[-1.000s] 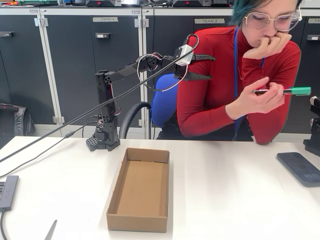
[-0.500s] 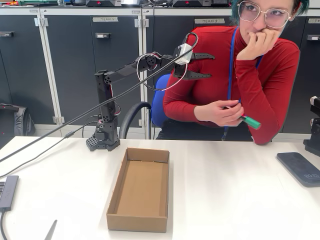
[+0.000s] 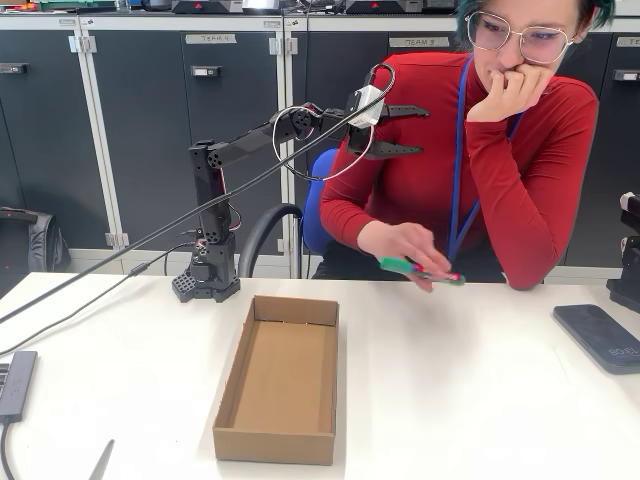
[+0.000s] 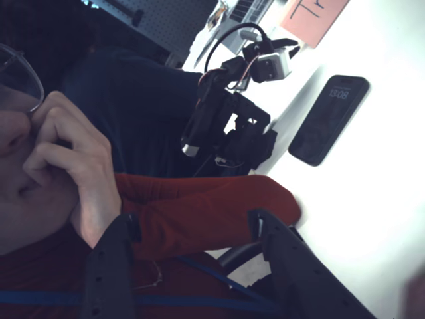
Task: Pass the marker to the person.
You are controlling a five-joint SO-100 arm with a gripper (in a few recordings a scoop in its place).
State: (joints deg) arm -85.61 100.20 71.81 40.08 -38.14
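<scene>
Black and raised in the air, the pincer [image 3: 405, 132] hangs in front of the chest of the person [image 3: 500, 150] in the fixed view, with its two fingers spread wide apart and nothing between them. In the wrist view the same pincer [image 4: 199, 266] shows its two dark fingers at the bottom edge, and between them lies only the red sleeve and a blue lanyard [image 4: 219, 282]. The arm [image 3: 215, 200] stands on its base at the back of the white tabletop [image 3: 480, 400].

The person sits behind the tabletop, one hand at the mouth. The other hand [image 3: 405, 245] is low, just above the tabletop edge, and it holds the marker [image 3: 415, 268], which is green and a little blurred, lying almost flat. The marker is well below the pincer and apart from it.

An open cardboard box [image 3: 280, 378] rests on the tabletop, in front of the arm. A dark phone [image 3: 600, 338] lies flat at the right edge.
</scene>
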